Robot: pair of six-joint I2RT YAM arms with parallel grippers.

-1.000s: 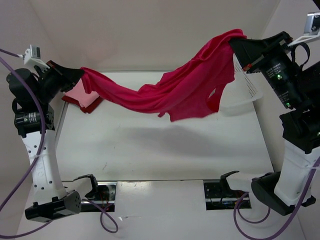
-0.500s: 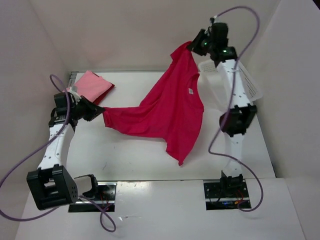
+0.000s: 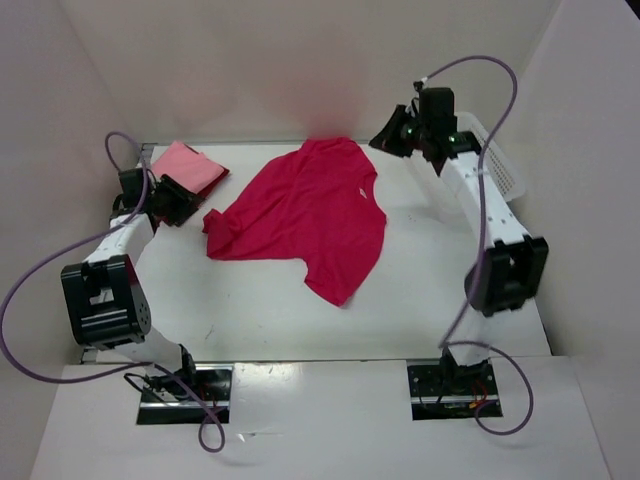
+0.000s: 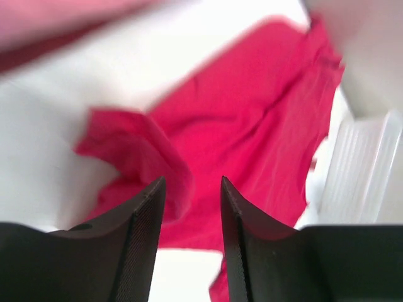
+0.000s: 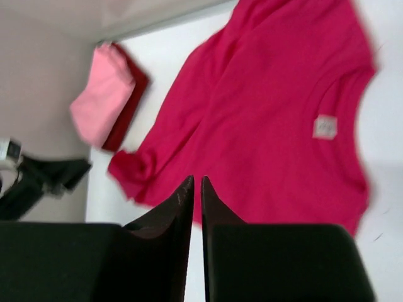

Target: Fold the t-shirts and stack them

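Lying spread on the table (image 3: 440, 290) is the magenta-crimson t-shirt (image 3: 305, 215), which a moment ago hung stretched in the air between the two arms; it has now been let down nearly flat in the middle, collar toward the right arm's side, with its left edge still bunched into a small heap; the left gripper (image 4: 192, 185) has let go and its fingers stand clearly apart with nothing between them, just beside that bunched edge; the right gripper (image 5: 196, 184) has also released, its fingers parted only by a narrow slit and empty, hovering above the shirt's far right edge; the light pink t-shirt (image 3: 185, 165) sits folded on the dark red t-shirt (image 3: 216, 180) in the far left corner; so the laying-out looks done, and folding this last shirt probably comes next, once the crumpled edge is smoothed
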